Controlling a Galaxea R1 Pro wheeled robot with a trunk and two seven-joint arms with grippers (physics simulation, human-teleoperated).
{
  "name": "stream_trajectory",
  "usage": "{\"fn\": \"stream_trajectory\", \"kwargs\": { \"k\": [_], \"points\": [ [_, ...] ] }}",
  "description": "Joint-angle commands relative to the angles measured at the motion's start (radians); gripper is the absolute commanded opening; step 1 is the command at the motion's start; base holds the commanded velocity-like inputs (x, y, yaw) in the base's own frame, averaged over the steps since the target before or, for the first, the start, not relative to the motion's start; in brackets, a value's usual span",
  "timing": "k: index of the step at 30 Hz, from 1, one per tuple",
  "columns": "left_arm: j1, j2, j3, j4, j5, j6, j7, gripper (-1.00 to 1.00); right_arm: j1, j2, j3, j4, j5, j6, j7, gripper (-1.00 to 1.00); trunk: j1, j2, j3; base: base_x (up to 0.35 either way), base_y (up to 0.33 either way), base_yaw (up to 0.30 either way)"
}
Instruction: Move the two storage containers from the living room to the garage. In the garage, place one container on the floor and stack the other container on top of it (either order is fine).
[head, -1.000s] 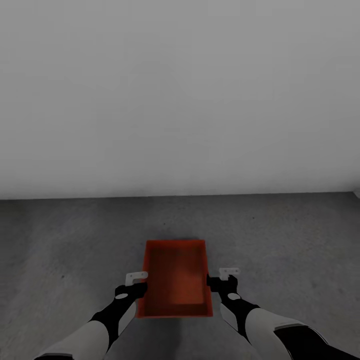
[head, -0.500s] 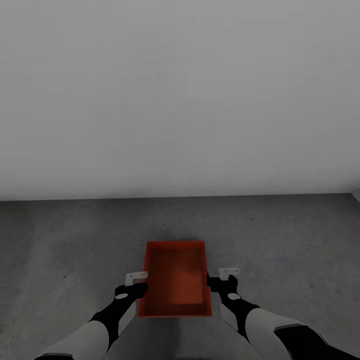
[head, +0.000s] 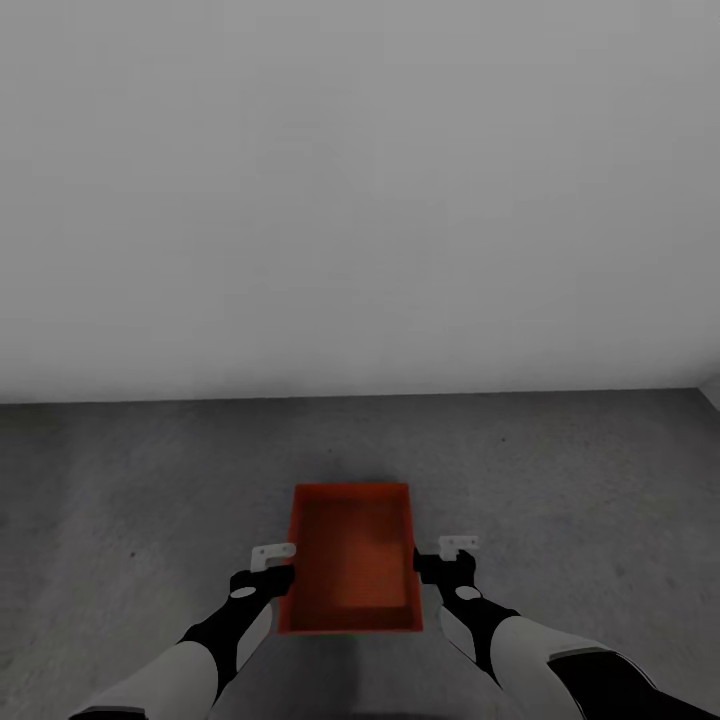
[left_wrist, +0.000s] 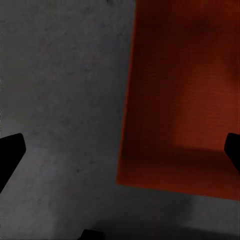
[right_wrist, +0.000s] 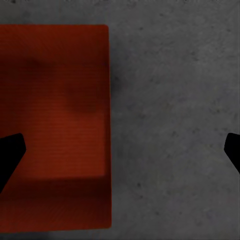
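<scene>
One pale grey wall (head: 360, 200) backs the dark concrete floor (head: 150, 480), where a red-orange storage container (head: 351, 560) sits between the arms. It looks rigid, light and smooth-sided, so the long side rims seem the best hold. Both the left gripper (head: 272, 553) and right gripper (head: 459, 545) flank it with jaws spread wide, empty.

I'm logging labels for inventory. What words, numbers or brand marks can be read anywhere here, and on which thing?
None: no readable text in these pictures.
The storage container shows plain red-orange sides and bottom, unmarked.
The floor and the wall are bare.
The left end effector and right end effector carry no lettering.
</scene>
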Motion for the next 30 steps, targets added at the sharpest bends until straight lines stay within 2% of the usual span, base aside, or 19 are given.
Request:
{"fn": "stream_trajectory", "kwargs": {
  "k": [1, 30],
  "points": [
    [0.0, 0.0, 0.0, 0.0, 0.006, -0.002, 0.002, 1.0, -0.001, 0.0, 0.008, 0.003, -0.002, -0.004, -0.005, 1.0, -0.004, 0.007, 0.003, 0.0, 0.0, 0.0],
    [0.0, 0.001, 0.0, 0.0, 0.005, -0.004, 0.002, 1.0, -0.001, 0.0, 0.008, 0.003, -0.002, -0.005, -0.005, 1.0, -0.115, 0.21, 0.093, 0.0, 0.0, 0.0]
  ]
}}
